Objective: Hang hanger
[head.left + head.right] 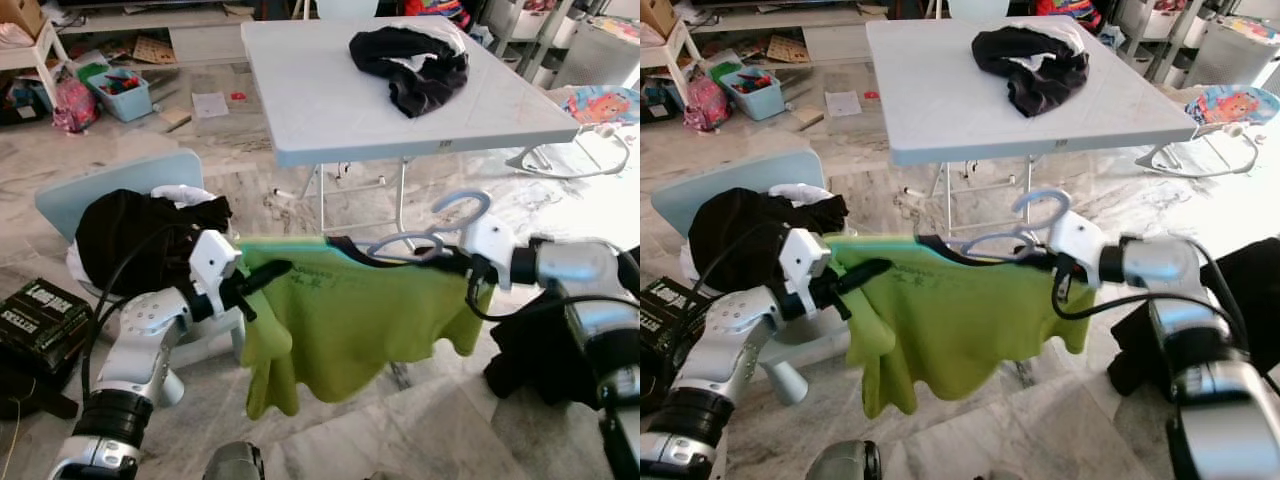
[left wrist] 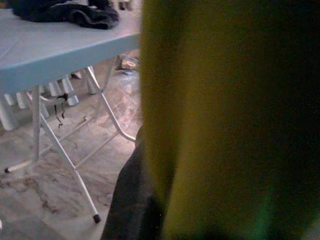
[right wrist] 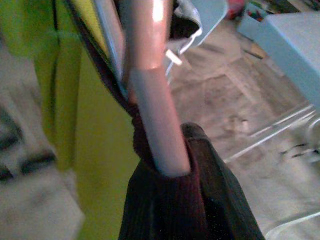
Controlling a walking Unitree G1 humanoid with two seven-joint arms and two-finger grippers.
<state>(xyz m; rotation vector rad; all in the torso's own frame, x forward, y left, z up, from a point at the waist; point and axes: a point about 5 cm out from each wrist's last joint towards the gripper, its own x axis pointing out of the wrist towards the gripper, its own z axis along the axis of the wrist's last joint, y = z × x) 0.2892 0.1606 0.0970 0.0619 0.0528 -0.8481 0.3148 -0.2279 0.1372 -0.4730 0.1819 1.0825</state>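
We held the green shirt (image 1: 340,320) on its hanger (image 1: 425,235), left gripper (image 1: 262,280) open and right gripper (image 1: 462,262) clenched on it, and judged keeping it level mattered.

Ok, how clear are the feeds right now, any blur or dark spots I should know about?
Left eye view: sharp and evenly lit, the green shirt and hanger read clearly. Left wrist view: dim, the shirt a close, out-of-focus mass, though the table behind is legible. Right wrist view: blurred, with glare on the hanger's bar.
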